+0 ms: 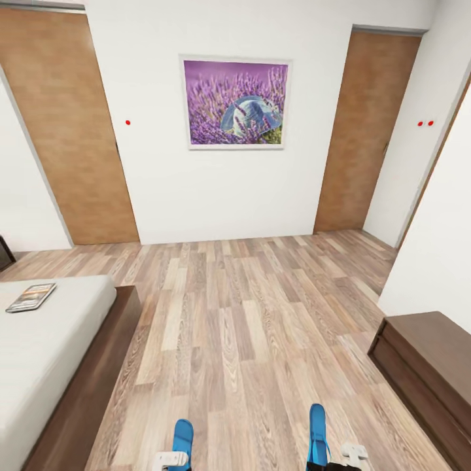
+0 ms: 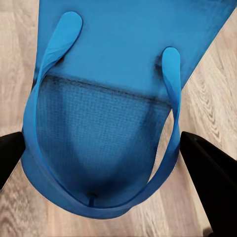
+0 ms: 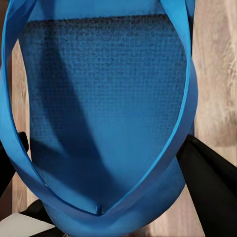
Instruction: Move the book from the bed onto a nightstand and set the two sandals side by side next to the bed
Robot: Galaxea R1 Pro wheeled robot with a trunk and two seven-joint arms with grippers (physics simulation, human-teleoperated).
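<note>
The book point(image 1: 31, 297) lies flat on the white mattress of the bed point(image 1: 59, 340) at the left of the head view. One blue sandal point(image 1: 182, 441) sticks up from my left gripper point(image 1: 171, 460) at the bottom edge, and the other sandal point(image 1: 318, 437) from my right gripper point(image 1: 340, 454). In the left wrist view the sandal point(image 2: 113, 98) sits between the black fingers point(image 2: 210, 182) of the gripper point(image 2: 106, 163), above the plank floor. The right wrist view has its sandal point(image 3: 103, 108) held the same way in the gripper point(image 3: 106, 173).
A dark furniture corner point(image 1: 5, 252) pokes in beyond the bed; too little shows to tell if it is the nightstand. A low dark brown cabinet point(image 1: 425, 366) stands against the right wall. Two wooden doors point(image 1: 65, 131) point(image 1: 366, 131) flank a lavender picture point(image 1: 235, 103). Wood floor point(image 1: 248, 327) stretches ahead.
</note>
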